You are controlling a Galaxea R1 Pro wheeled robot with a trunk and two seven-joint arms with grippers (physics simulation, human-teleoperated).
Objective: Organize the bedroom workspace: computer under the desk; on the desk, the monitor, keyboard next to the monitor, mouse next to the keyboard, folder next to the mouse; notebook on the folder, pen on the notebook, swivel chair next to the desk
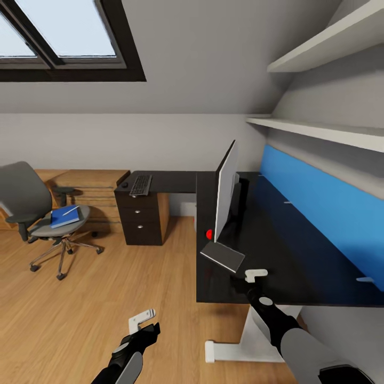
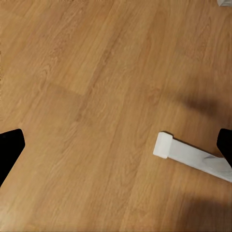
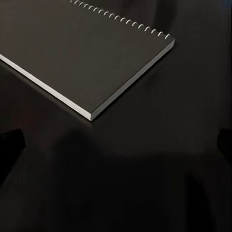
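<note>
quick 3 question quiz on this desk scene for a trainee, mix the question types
1. True or false: the folder lies on the seat of the swivel chair.
2. Which item lies on the desk closest to the right gripper? A) keyboard B) notebook C) mouse
3. Fill in: the left gripper hangs over the wooden ____.

Key: 1 true; 2 B, the dark spiral-bound notebook near the foot of the monitor; 3 floor.
</note>
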